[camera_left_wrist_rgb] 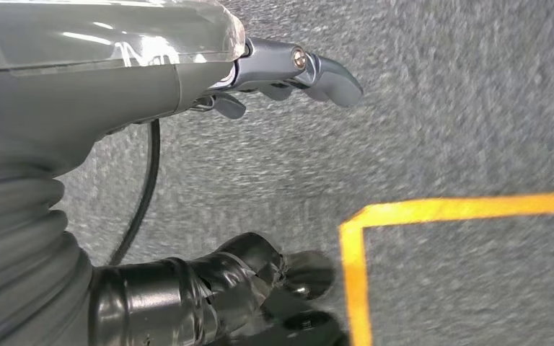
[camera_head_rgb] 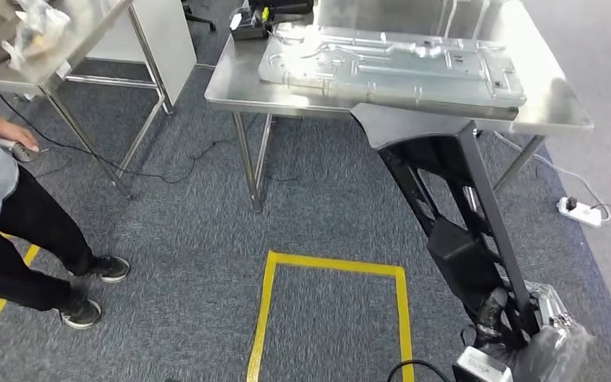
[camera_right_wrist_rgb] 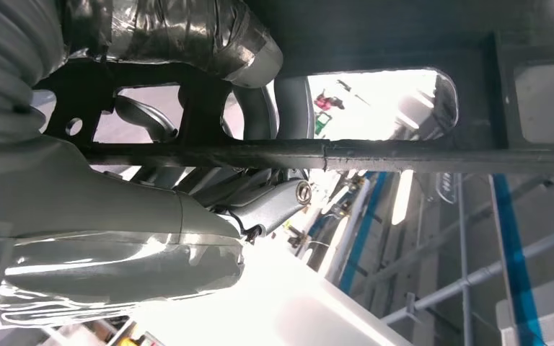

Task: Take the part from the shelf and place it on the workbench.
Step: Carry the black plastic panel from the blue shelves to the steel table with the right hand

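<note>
Head view: the right hand (camera_head_rgb: pixel 497 314) grips a long black part (camera_head_rgb: pixel 453 215) whose far end is held up in the air in front of the workbench (camera_head_rgb: pixel 557 107) edge, beside a silver panel (camera_head_rgb: pixel 390 60). A person (camera_head_rgb: pixel 8 215) stands left; yellow floor tape (camera_head_rgb: pixel 330 267) lies below.

Left wrist view: the left hand (camera_left_wrist_rgb: pixel 288 72), fingers apart, holds nothing above grey carpet (camera_left_wrist_rgb: pixel 462 108).

Right wrist view: fingers (camera_right_wrist_rgb: pixel 260 108) wrap the part's bar.

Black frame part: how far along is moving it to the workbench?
Pickup looks done: the right hand holds the black frame part near its lower end. In hand: its grey top end is up in the air in front of the steel workbench edge, beside a silver panel. Left: laying it down and letting go. The left hand hangs empty.
</note>
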Controlling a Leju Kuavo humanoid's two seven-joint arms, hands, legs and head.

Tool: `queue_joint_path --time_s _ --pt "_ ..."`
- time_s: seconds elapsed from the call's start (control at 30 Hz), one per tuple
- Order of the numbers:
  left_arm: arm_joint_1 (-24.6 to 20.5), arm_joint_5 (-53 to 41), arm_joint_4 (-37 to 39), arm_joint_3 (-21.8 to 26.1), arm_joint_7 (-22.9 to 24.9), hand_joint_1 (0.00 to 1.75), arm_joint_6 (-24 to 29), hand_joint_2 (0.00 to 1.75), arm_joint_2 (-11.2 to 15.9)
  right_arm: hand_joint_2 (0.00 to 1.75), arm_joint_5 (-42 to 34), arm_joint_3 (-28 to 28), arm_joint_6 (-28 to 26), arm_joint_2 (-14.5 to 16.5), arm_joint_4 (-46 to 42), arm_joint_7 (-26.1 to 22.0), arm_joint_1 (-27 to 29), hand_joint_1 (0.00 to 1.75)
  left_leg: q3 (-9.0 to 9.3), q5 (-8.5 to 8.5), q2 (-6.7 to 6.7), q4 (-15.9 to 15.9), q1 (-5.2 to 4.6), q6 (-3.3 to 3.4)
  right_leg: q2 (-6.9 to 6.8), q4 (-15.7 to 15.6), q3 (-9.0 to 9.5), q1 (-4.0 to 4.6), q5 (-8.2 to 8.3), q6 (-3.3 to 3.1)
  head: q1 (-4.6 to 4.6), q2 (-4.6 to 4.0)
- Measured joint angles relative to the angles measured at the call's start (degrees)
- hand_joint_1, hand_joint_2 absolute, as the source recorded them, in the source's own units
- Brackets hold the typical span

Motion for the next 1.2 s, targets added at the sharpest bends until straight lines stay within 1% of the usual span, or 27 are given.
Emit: queue_joint_path --time_s 0.1,0.13,0.17,0.2,0.23,0.27,0.3,0.33,0.37,0.43,0.5,0.57,0.6,0.63,0.67,0.7,0.77,0.8,0.83,0.87,0.97,1.0,1.03,1.1,1.13,1.17,1.2 --pt "0.0 0.0 0.0 0.0 0.0 0.0 0.0 1.75 0.0 1.75 0.0 0.0 0.0 0.0 0.0 0.0 0.0 1.75 1.22 -0.96 -0.04 -0.2 -0.02 0.3 -0.01 9.5 -7.02 -0.13 -3.38 0.56 0.03 0.0" --pt "0.0 0.0 0.0 0.0 0.0 0.0 0.0 1.75 0.0 1.75 -0.1 0.0 0.0 0.0 0.1 0.0 0.0 1.75 1.75 -1.43 -0.06 -0.2 -0.01 0.25 -0.02 10.5 -8.58 -0.19 -3.41 0.71 0.02 0.01" --pt "0.1 0.0 0.0 0.0 0.0 0.0 0.0 1.75 0.0 1.75 -0.1 0.0 0.0 0.0 0.1 0.0 0.1 1.75 2.44 -1.96 -0.08 -0.2 0.0 0.15 -0.04 9.7 -9.23 -0.25 -2.33 0.8 0.03 0.01" --pt "0.2 0.0 0.0 0.0 0.0 0.0 0.0 1.75 0.0 1.75 -0.1 0.0 0.0 0.0 0.1 0.0 0.1 1.75 3.27 -2.55 -0.1 -0.2 0.03 0.03 -0.08 7.1 -8.97 -0.32 -0.11 0.82 0.03 0.01" --pt "0.3 0.0 0.0 0.0 0.0 0.0 0.0 1.75 0.0 1.75 -0.1 0.0 0.0 0.0 0.1 0.0 0.1 1.75 4.02 -3.21 -0.09 -0.2 0.05 -0.14 -0.15 3.5 -8.16 -0.37 3.08 0.71 0.04 0.01" --pt "0.3 0.0 0.0 0.0 0.0 0.0 0.0 1.75 0.0 1.75 -0.1 0.0 0.0 0.0 0.2 0.0 0.1 1.75 4.75 -3.85 -0.12 -0.2 0.03 -0.4 -0.26 0.5 -7.52 -0.26 5.28 0.51 0.03 0.01" --pt "0.2 0.0 0.0 0.0 0.0 0.0 0.0 1.75 -0.1 1.75 -0.1 0.0 0.0 0.0 0.2 -0.1 0.1 1.75 5.12 -4.44 -0.15 -0.1 -0.02 -0.72 -0.37 -1.5 -7.01 -0.11 6.72 0.17 0.04 0.01" --pt "0.2 0.0 0.0 0.0 0.0 0.0 0.0 1.75 -0.1 1.75 -0.1 -0.1 0.0 0.0 0.2 -0.1 0.1 1.75 5.54 -4.89 -0.15 -0.1 -0.07 -1.13 -0.42 -2.4 -6.82 0.07 7.38 -0.23 0.05 0.0" --pt "0.1 0.0 0.0 0.0 0.0 0.0 0.1 1.75 0.0 1.75 -0.2 -0.1 0.0 0.0 0.2 -0.1 0.2 1.75 5.9 -5.09 -0.16 0.0 -0.15 -1.53 -0.41 -2.3 -6.8 0.19 6.89 -0.65 0.05 0.0" --pt "0.0 -0.1 0.0 0.0 0.0 0.0 0.1 1.75 0.0 1.75 -0.2 -0.1 0.0 0.0 0.1 -0.3 0.2 1.75 6.0 -5.06 -0.12 1.1 -0.15 -2.12 -0.21 -2.6 -5.97 0.02 6.91 -1.49 0.07 0.0" --pt "-0.1 -0.1 0.0 0.0 0.0 0.0 0.1 1.75 0.0 1.75 -0.2 -0.2 0.0 0.0 0.0 -0.5 0.2 1.75 3.47 -5.45 -0.14 5.8 -0.05 -2.53 -0.14 -3.2 -4.82 -0.18 6.45 -2.19 0.03 0.0" --pt "-0.2 -0.1 0.0 0.0 0.0 0.0 0.1 1.75 0.0 1.75 -0.2 -0.2 0.0 0.0 0.0 -0.5 0.2 1.75 -1.31 -8.15 -0.15 13.0 0.02 -2.94 -0.15 -3.5 -3.81 -0.17 5.66 -2.6 -0.01 0.01" --pt "-0.1 -0.1 0.0 0.0 0.0 0.0 0.1 1.75 0.0 1.75 -0.2 -0.2 0.0 0.0 0.0 -0.5 0.2 1.75 -3.59 -9.81 -0.15 15.8 0.03 -3.08 -0.07 -3.5 -3.25 -0.14 5.17 -2.66 -0.01 0.01" --pt "0.0 -0.1 0.0 0.0 0.0 0.0 0.1 1.75 0.0 1.75 -0.2 -0.2 0.0 0.0 0.0 -0.5 0.2 1.75 -5.22 -10.76 -0.15 17.1 0.03 -3.12 0.05 -3.5 -2.58 -0.09 4.62 -2.69 -0.02 0.01" --pt "0.1 -0.1 0.0 0.0 0.0 0.0 0.1 1.75 0.0 1.75 -0.2 -0.2 0.0 0.0 0.0 -0.5 0.2 1.75 -6.06 -10.5 -0.15 16.6 0.02 -3.05 0.18 -3.5 -1.81 -0.02 4.05 -2.68 -0.01 0.01" --pt "0.1 -0.1 0.0 0.0 0.0 0.0 0.1 1.75 0.0 1.75 -0.2 -0.2 0.0 0.0 0.0 -0.5 0.2 1.75 -6.03 -8.72 -0.16 14.3 -0.05 -2.81 0.28 -3.5 -0.94 0.07 3.47 -2.64 -0.01 0.01" --pt "0.2 -0.1 0.0 0.0 0.0 0.0 0.1 1.75 0.0 1.75 -0.2 -0.2 0.0 0.0 0.0 -0.6 0.1 1.75 -4.86 -2.84 -0.23 7.6 -0.41 -1.84 0.33 -3.6 0.61 0.29 2.29 -2.49 0.06 -0.01" --pt "0.3 -0.1 0.0 0.0 0.0 0.0 0.1 1.75 0.1 1.75 -0.2 -0.2 0.0 0.1 0.1 -0.6 0.1 1.75 -4.51 -1.24 -0.31 5.1 -0.74 -1.34 0.41 -3.7 1.11 0.32 1.78 -2.25 0.06 -0.01" --pt "0.3 -0.1 0.0 0.0 0.1 0.0 0.1 1.75 0.2 1.75 -0.2 -0.2 0.0 0.1 0.1 -0.6 0.0 1.75 -4.22 -0.24 -0.42 3.7 -1.03 -0.84 0.49 -3.9 1.47 0.34 1.33 -1.92 0.02 -0.01" --pt "0.3 -0.1 0.0 0.0 0.1 0.0 0.2 1.75 0.3 1.75 -0.2 -0.2 0.0 0.1 0.1 -0.6 0.0 1.75 -4.11 -0.2 -0.57 3.3 -1.22 -0.48 0.59 -3.8 1.95 0.37 1.18 -1.55 -0.02 0.0" --pt "0.4 -0.2 0.0 0.0 0.1 0.0 0.2 1.75 0.2 1.75 -0.2 -0.5 0.0 0.2 0.0 -0.6 0.0 1.75 -1.93 0.95 -0.63 1.3 -0.74 0.36 0.55 -2.5 2.81 0.55 1.16 -0.7 -0.08 0.01" --pt "0.2 -0.3 0.0 0.0 0.1 0.0 0.2 1.75 0.1 1.75 -0.2 -0.7 0.0 0.2 0.0 -0.6 -0.1 1.75 -1.1 1.02 -0.58 0.8 -0.54 0.52 0.46 -0.8 2.0 0.55 0.59 -0.46 -0.04 0.01" --pt "0.1 -0.3 0.0 0.0 0.1 0.0 0.2 1.75 0.1 1.75 -0.2 -0.8 0.0 0.2 0.0 -0.6 -0.2 1.75 -0.55 0.93 -0.55 0.6 -0.44 0.63 0.36 1.9 0.36 0.46 -0.58 -0.25 0.01 0.01" --pt "-0.1 -0.3 0.0 0.0 0.1 0.0 0.2 1.75 0.1 1.75 -0.3 -1.0 0.0 0.2 0.0 -0.6 -0.2 1.75 -0.04 0.32 -0.56 0.4 -0.41 0.75 0.28 8.6 -4.49 0.3 -3.66 0.24 0.04 0.01" --pt "0.0 -0.3 0.0 0.0 0.1 0.0 0.2 1.75 0.1 1.75 -0.3 -1.1 0.0 0.2 0.0 -0.5 -0.2 1.75 0.33 -0.11 -0.57 0.5 -0.41 0.72 0.25 10.7 -6.53 0.18 -4.65 0.44 0.04 0.01" --pt "0.1 -0.3 0.0 0.0 0.1 0.0 0.2 1.75 0.0 1.75 -0.3 -1.3 0.0 0.2 0.0 -0.5 -0.2 1.75 0.93 -0.64 -0.59 0.5 -0.4 0.65 0.21 11.0 -7.68 0.08 -4.58 0.6 0.02 0.0" --pt "0.2 -0.4 0.0 0.0 0.1 0.0 0.2 1.75 0.0 1.75 -0.3 -1.4 0.0 0.2 0.0 -0.5 -0.2 1.75 1.7 -1.25 -0.61 0.5 -0.36 0.53 0.18 9.4 -7.86 0.01 -3.24 0.71 0.03 -0.01"
